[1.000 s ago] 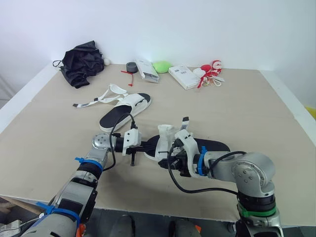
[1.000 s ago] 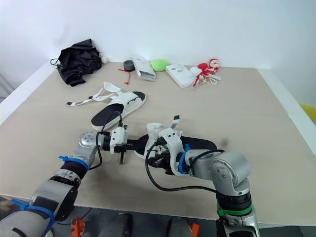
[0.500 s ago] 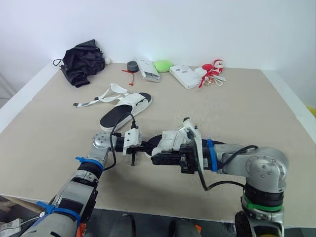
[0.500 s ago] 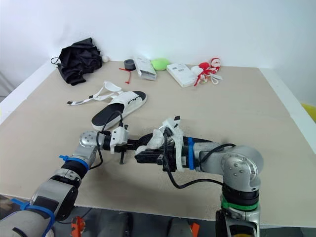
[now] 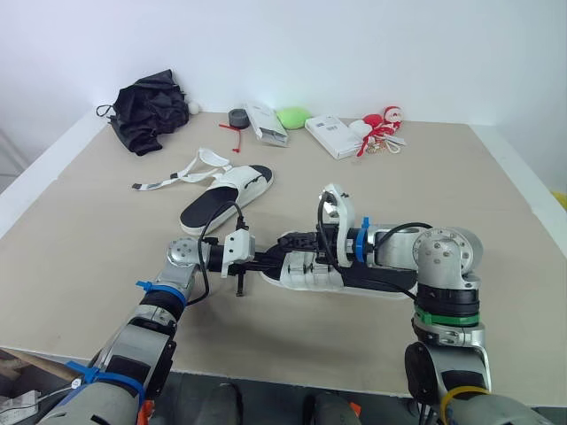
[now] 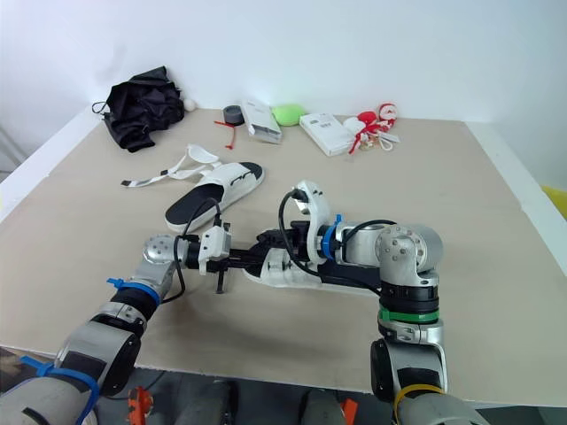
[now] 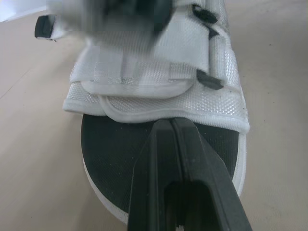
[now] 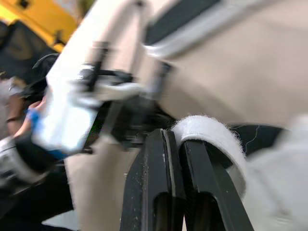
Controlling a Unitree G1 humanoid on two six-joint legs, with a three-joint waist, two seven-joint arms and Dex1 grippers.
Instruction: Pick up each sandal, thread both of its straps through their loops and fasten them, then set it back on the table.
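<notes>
Right arm rolled over; near sandal [image 5: 310, 271] now flat on table [image 5: 461, 195]. Right gripper [image 8: 174, 135] pressed together, white strap [image 8: 211, 139] curled against one finger. Left gripper [image 7: 172, 123] closed, tips over its black footbed.

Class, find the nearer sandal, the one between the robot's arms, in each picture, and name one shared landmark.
Left eye view: nearer sandal at lower centre, in front of the far sandal.
Right eye view: sandal at lower centre too.
Left wrist view: its sole and straps, just past the left tool.
Right wrist view: its white strap, against the right tool.
Shared landmark: the left tool at the sandal's end.
</notes>
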